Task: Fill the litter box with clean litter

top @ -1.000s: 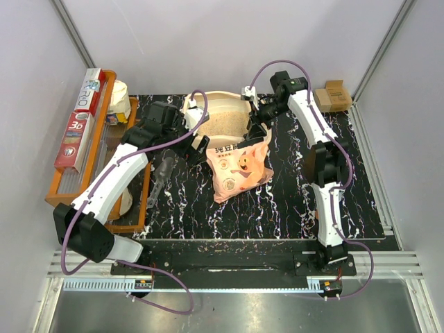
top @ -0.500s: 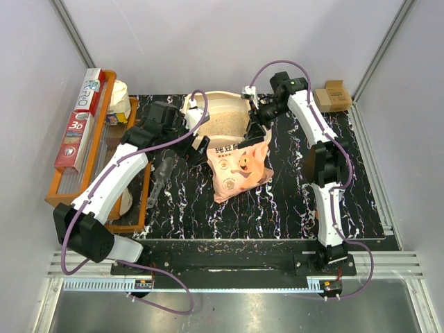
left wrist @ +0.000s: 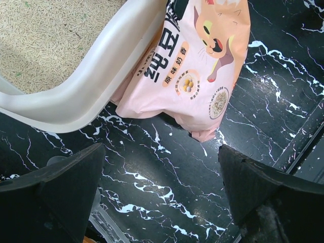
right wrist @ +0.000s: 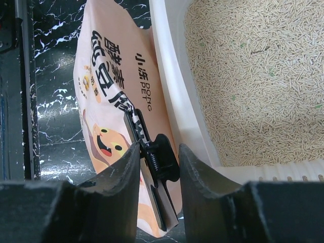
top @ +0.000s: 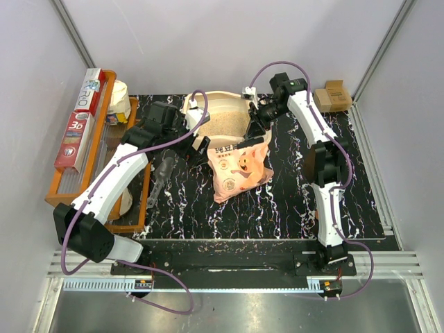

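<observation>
The cream litter box [top: 220,95] stands at the back middle of the table, with pale tan litter [top: 225,123] lying in it. The pink-and-white bag [top: 239,166] lies against its front rim, with a black clip [right wrist: 152,157] on its top edge. My right gripper [top: 255,123] is closed on the clip [right wrist: 159,149]. My left gripper [top: 193,147] is wide open and empty, above bare table [left wrist: 162,187] by the box's front left corner. The box rim [left wrist: 101,66], litter [left wrist: 45,35] and bag [left wrist: 197,66] show in the left wrist view.
An orange wooden tray [top: 66,184] with foil boxes [top: 80,125] runs along the left edge. A clear plastic object [top: 159,177] lies beside it. A small cardboard box [top: 331,96] sits at the back right. Metal rails line the near edge.
My right gripper has closed on the clip at the bag's top edge. The left arm and the bag have not moved.
</observation>
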Available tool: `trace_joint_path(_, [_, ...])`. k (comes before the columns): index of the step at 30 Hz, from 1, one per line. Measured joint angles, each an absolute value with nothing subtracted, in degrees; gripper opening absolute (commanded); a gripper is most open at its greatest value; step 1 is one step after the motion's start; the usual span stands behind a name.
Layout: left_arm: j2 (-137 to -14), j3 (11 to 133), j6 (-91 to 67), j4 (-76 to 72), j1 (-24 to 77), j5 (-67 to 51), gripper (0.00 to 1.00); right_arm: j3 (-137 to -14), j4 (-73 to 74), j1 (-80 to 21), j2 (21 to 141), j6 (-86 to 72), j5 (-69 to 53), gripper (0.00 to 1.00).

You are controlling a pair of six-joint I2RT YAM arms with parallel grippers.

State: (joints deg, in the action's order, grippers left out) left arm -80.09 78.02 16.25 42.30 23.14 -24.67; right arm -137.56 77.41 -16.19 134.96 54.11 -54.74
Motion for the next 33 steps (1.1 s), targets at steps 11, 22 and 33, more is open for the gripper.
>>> trace_joint_path(11, [-80.09, 77.97, 16.25, 42.30, 23.14, -25.54, 0.99, -134.54, 76.14, -16.14, 134.13, 54.24, -54.96, 0.00])
trace_joint_path(22, [-81.62, 77.95, 16.21, 42.26, 23.14, -26.92, 0.99, -136.40, 78.63, -15.07, 128.75, 48.38, -54.57, 0.00])
trace_joint_path(33, [-84.03, 78.00, 15.59, 42.22, 23.14, -28.36, 0.99, -133.23, 74.72, -11.18, 119.94, 38.00, -57.80, 0.00])
